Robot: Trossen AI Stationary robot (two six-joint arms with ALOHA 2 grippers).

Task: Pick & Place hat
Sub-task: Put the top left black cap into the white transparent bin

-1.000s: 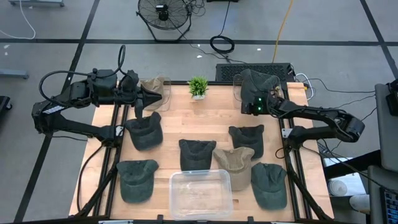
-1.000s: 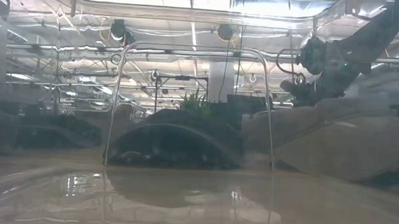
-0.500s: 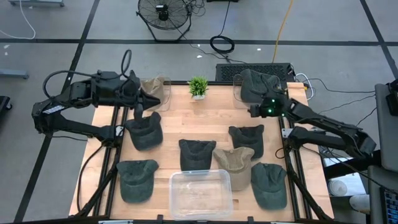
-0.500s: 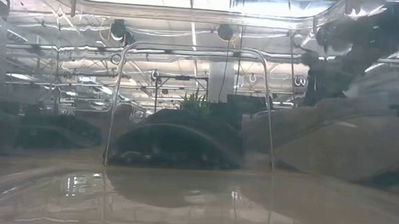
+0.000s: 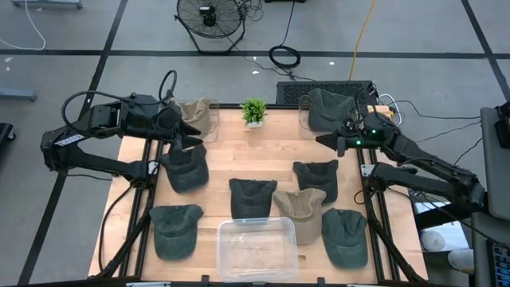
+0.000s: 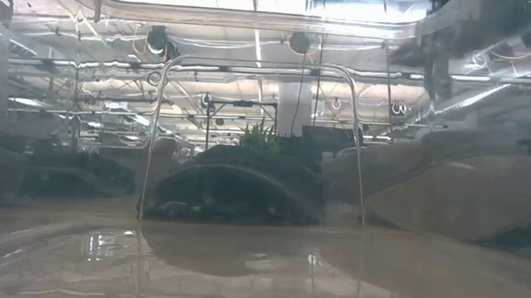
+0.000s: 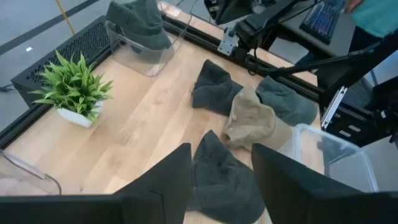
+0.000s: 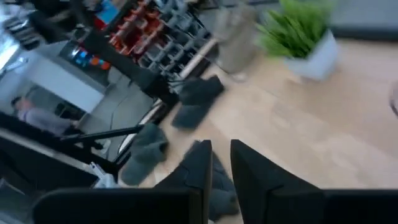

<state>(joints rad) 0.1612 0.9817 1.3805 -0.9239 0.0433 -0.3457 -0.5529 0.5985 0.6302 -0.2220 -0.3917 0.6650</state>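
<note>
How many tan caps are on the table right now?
2. One tan fabric cap sits in the clear container at the back left; the other tan cap lies front centre-right among the dark ones. None appear hidden.
</note>
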